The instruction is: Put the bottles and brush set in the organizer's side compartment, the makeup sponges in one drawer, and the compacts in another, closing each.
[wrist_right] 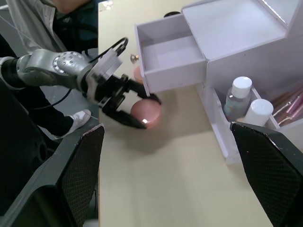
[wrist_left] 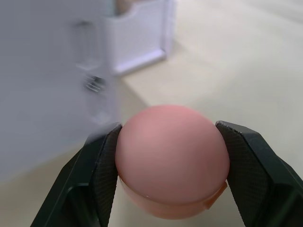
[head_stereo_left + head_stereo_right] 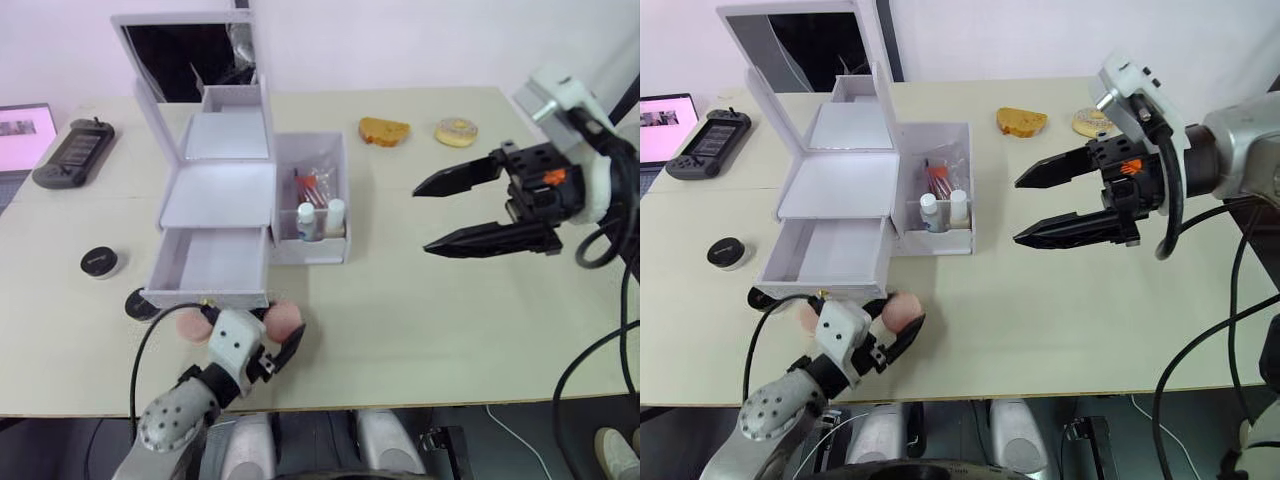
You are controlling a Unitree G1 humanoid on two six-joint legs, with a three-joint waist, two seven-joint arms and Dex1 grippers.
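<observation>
My left gripper [image 3: 279,334] sits low at the table's front edge, shut on a pink makeup sponge [image 2: 173,158] just in front of the white organizer's open bottom drawer [image 3: 212,264]. A second pink sponge [image 3: 189,325] lies beside it under the drawer front. The side compartment [image 3: 341,190] holds two small bottles [image 3: 308,221] and the brush set [image 3: 312,183]. One black compact [image 3: 100,262] lies left of the drawer; another [image 3: 138,305] peeks out by its corner. My right gripper [image 3: 421,218] hovers open above the table, right of the organizer.
The organizer's mirror lid [image 3: 185,58] stands raised at the back. A handheld game console [image 3: 72,152] and a laptop [image 3: 22,130] lie far left. A bread slice [image 3: 384,131] and a donut [image 3: 456,131] sit at the back right. Bare table [image 3: 430,320] spreads front right.
</observation>
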